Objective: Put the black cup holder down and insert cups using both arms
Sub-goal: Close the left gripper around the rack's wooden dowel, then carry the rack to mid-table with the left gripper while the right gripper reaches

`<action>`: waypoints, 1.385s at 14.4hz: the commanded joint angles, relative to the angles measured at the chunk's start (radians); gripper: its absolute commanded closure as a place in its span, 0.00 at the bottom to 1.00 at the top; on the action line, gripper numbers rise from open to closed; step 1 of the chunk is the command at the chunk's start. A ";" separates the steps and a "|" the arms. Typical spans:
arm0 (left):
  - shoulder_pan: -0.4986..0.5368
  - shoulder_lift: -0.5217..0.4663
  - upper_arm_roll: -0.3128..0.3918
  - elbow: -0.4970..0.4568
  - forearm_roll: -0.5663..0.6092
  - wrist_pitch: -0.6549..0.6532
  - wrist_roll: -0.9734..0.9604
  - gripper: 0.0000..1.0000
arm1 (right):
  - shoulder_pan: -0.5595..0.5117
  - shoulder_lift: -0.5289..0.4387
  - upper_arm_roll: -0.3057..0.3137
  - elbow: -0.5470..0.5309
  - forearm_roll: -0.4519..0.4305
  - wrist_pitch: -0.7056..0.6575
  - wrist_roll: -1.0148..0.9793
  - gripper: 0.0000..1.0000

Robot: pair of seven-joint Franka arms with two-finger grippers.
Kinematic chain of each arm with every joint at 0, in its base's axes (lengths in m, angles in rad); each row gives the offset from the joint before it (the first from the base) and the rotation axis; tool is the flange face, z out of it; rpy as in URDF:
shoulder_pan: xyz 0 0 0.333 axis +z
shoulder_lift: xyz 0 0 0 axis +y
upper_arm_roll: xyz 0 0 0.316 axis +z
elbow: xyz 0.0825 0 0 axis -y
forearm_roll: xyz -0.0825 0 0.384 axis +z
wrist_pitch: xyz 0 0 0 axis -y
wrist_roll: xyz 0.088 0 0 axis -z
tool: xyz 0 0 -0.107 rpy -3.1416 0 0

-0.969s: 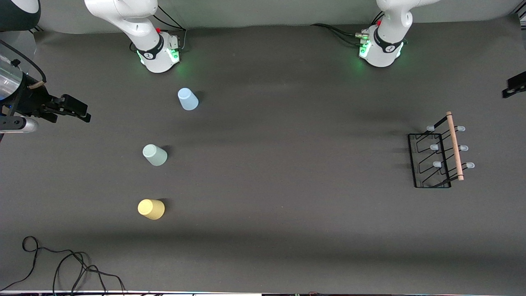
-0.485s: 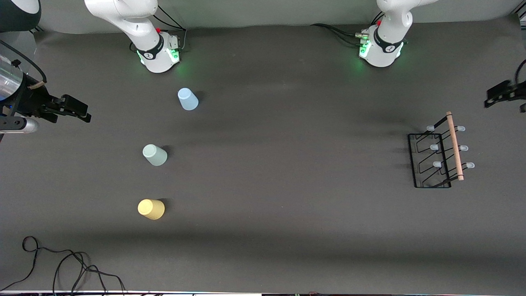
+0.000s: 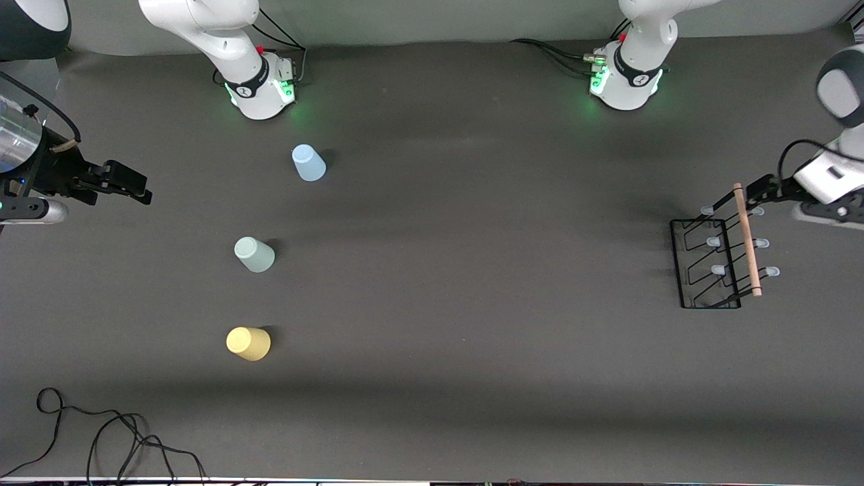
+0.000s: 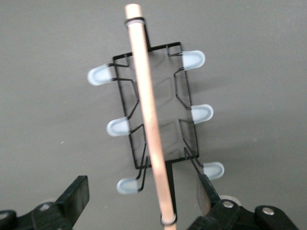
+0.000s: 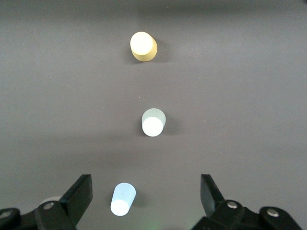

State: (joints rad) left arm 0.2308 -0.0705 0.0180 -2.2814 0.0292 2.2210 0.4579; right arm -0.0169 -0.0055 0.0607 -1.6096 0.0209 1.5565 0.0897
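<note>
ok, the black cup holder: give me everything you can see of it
The black cup holder is a thin black wire rack with a rectangular base, a light wooden rod handle along the top and six pale-blue-tipped pegs, three per side. It stands upright on the dark table at the left arm's end, with no cups on it. The left gripper is over one end of the handle, fingers open and not touching.

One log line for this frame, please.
left gripper: open over rack handle | right gripper: open, waiting | cups: on table
</note>
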 commanded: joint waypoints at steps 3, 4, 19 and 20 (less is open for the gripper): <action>-0.025 0.058 0.005 -0.001 0.000 0.042 -0.008 0.00 | 0.012 -0.008 -0.005 -0.009 -0.019 0.000 0.024 0.00; -0.024 0.067 0.005 -0.001 0.000 0.054 -0.007 0.01 | 0.012 -0.008 -0.005 -0.007 -0.019 0.000 0.022 0.00; -0.022 0.077 0.005 0.285 -0.002 -0.235 -0.016 1.00 | 0.012 -0.004 -0.005 -0.004 -0.019 0.013 0.012 0.00; -0.021 0.078 0.007 0.345 -0.003 -0.295 -0.024 1.00 | 0.012 -0.002 -0.005 -0.004 -0.019 0.013 0.013 0.00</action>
State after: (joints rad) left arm 0.2162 0.0214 0.0184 -2.0696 0.0275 2.0647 0.4517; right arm -0.0169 -0.0055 0.0607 -1.6103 0.0205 1.5584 0.0897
